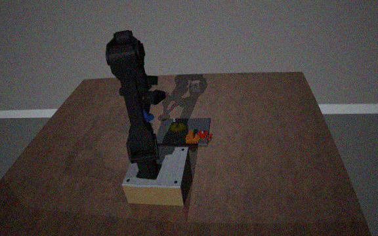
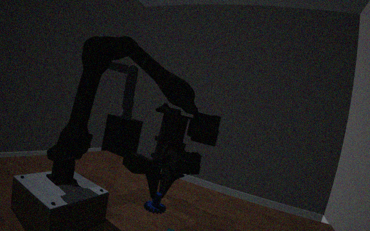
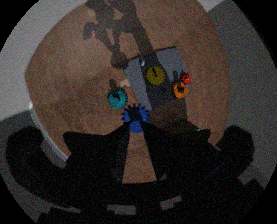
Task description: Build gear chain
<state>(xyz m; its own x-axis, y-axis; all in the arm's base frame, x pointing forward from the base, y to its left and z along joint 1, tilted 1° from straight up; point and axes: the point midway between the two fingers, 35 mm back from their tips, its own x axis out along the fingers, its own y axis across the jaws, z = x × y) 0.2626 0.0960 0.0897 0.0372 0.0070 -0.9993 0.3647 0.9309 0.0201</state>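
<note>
My gripper is shut on the hub of a blue gear. It holds the gear roughly level above the table, near the board's left edge. On the grey board, the yellow gear sits left of the middle. The red gear is at the right. An orange gear is beside the red one; whether it is fully flat I cannot tell. A teal gear stands on the table left of the board.
A pale peg shows near the board's far left corner. Shadow darkens much of the board and hides other pegs. The arm's base block stands just in front of the board.
</note>
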